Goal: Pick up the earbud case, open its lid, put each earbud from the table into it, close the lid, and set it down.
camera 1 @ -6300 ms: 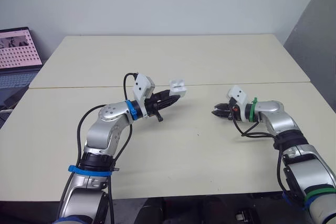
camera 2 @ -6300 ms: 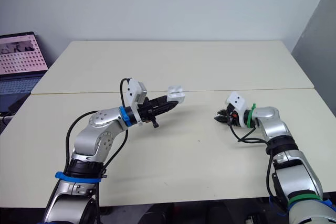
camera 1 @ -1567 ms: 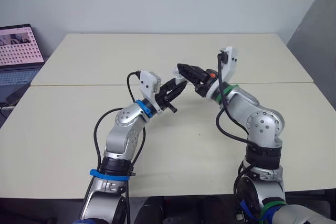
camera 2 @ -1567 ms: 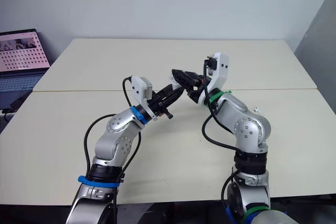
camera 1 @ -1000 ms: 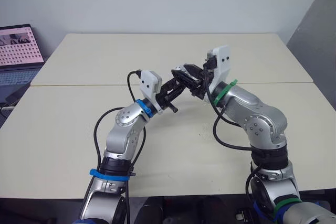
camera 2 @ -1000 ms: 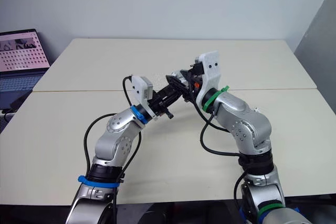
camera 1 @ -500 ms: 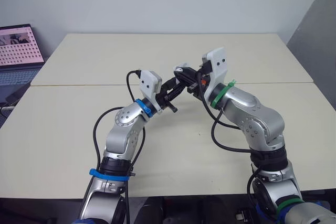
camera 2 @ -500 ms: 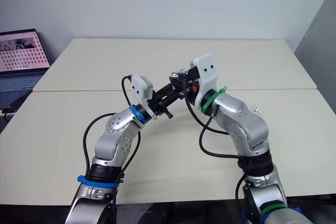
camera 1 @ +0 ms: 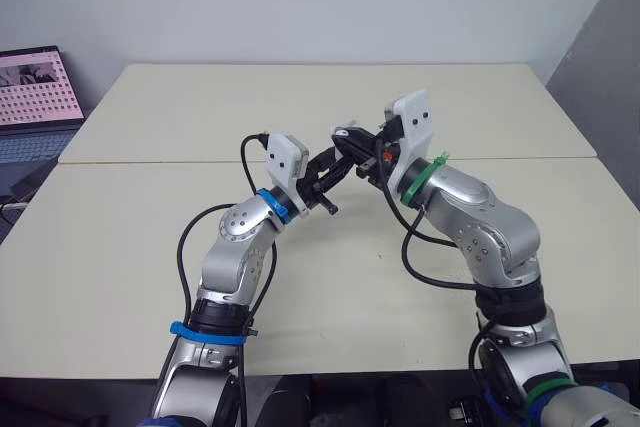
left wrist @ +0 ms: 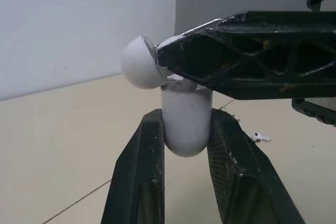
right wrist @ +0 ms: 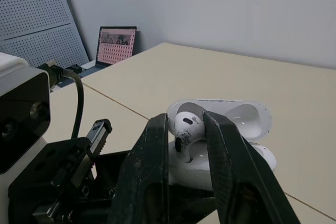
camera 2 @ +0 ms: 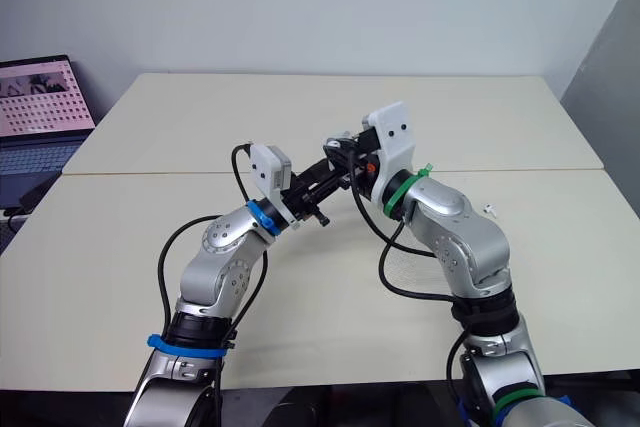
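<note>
So that its flipped-back lid [right wrist: 242,120] stays out of the way, my left claw [left wrist: 186,121] clamps the rounded glossy white earbud case [left wrist: 185,137], while my right claw [right wrist: 185,129] pinches a small white earbud [right wrist: 187,120] directly above it.

earbud case [left wrist: 185,124]: white, open, upright, aloft | earbud [right wrist: 185,123]: white, at case mouth | second earbud [camera 2: 489,210]: lying on table [camera 2: 300,127]

The table [camera 1: 200,117] lies open all round, save an earbud [left wrist: 260,137] right, laptop [camera 1: 35,87] far left.

Lab: pegboard wall [right wrist: 31,14], laptop [camera 1: 35,87], plain tables [camera 1: 250,107]
</note>
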You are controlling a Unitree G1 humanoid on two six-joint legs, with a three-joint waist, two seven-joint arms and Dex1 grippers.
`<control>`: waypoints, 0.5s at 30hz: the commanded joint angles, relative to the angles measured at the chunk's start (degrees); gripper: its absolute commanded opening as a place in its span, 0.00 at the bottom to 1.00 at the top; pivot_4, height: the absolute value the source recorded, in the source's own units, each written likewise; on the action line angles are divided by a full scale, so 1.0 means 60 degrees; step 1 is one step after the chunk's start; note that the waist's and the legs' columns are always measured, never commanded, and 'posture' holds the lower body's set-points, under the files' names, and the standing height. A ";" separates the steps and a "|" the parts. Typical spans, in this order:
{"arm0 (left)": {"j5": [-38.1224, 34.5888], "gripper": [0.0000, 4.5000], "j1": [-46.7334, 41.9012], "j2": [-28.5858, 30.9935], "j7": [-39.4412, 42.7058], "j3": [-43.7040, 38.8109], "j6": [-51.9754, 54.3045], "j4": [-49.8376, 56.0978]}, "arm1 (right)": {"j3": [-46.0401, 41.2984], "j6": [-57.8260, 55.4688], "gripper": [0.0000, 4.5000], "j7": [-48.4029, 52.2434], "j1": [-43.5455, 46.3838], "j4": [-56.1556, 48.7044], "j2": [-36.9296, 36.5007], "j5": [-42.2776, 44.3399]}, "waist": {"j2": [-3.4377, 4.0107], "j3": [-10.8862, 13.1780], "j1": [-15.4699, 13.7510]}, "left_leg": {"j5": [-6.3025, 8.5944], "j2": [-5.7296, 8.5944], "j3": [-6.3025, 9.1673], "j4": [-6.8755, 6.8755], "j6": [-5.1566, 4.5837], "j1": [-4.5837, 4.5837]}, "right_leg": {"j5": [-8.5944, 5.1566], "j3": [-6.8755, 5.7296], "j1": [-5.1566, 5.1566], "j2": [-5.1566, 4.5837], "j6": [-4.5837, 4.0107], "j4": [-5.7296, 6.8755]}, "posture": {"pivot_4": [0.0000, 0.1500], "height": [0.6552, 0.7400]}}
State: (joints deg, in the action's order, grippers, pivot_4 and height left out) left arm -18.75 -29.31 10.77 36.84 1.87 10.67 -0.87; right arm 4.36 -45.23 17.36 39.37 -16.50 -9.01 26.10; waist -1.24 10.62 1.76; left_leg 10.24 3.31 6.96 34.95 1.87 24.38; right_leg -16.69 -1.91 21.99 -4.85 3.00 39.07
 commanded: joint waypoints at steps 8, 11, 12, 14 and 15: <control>-0.0041 0.17 -0.0178 -0.0055 0.0000 0.0001 -0.0244 0.0232 | -0.0199 0.0104 0.24 0.0203 0.0009 -0.0359 -0.0104 0.0030 | 0.0000 0.0000 0.0000 | 0.0000 0.0000 -0.0001 0.0000 0.0000 0.0000 | 0.0000 0.0000 0.0000 0.0000 0.0000 0.0000 | 1.00 1.00; -0.0033 0.17 -0.0179 -0.0067 0.0011 0.0016 -0.0249 0.0230 | -0.0096 0.0056 0.24 0.0234 -0.0048 -0.0425 -0.0104 0.0036 | 0.0000 0.0000 0.0001 | 0.0000 0.0001 -0.0001 0.0000 0.0000 0.0000 | 0.0000 0.0001 0.0000 -0.0001 0.0000 0.0000 | 1.00 1.00; -0.0029 0.17 -0.0177 -0.0067 0.0017 0.0018 -0.0253 0.0227 | -0.0074 0.0036 0.24 0.0242 -0.0060 -0.0440 -0.0094 0.0045 | 0.0000 0.0000 0.0001 | 0.0000 0.0000 -0.0001 0.0000 0.0000 0.0000 | 0.0000 0.0000 0.0000 -0.0001 0.0000 0.0000 | 1.00 1.00; -0.0022 0.17 -0.0176 -0.0066 0.0025 0.0019 -0.0262 0.0223 | -0.0028 -0.0013 0.24 0.0263 -0.0083 -0.0458 -0.0077 0.0058 | 0.0000 0.0000 0.0001 | 0.0000 0.0000 -0.0001 0.0000 0.0000 0.0000 | 0.0000 0.0000 0.0000 0.0000 0.0000 0.0000 | 1.00 1.00; -0.0019 0.17 -0.0180 -0.0065 0.0029 0.0019 -0.0268 0.0219 | -0.0010 -0.0033 0.24 0.0270 -0.0090 -0.0455 -0.0074 0.0057 | 0.0000 0.0000 0.0001 | 0.0000 0.0000 -0.0001 0.0000 0.0000 0.0000 | 0.0000 0.0000 0.0000 0.0000 0.0000 0.0000 | 1.00 1.00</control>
State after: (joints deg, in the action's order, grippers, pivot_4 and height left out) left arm -18.75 -29.31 10.53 36.89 1.90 10.63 -0.90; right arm 3.86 -45.56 18.63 38.83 -16.68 -9.69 25.99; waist -1.24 10.61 1.77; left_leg 10.24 3.31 6.96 34.95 1.87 24.38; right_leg -16.69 -1.91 21.99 -4.85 3.00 39.07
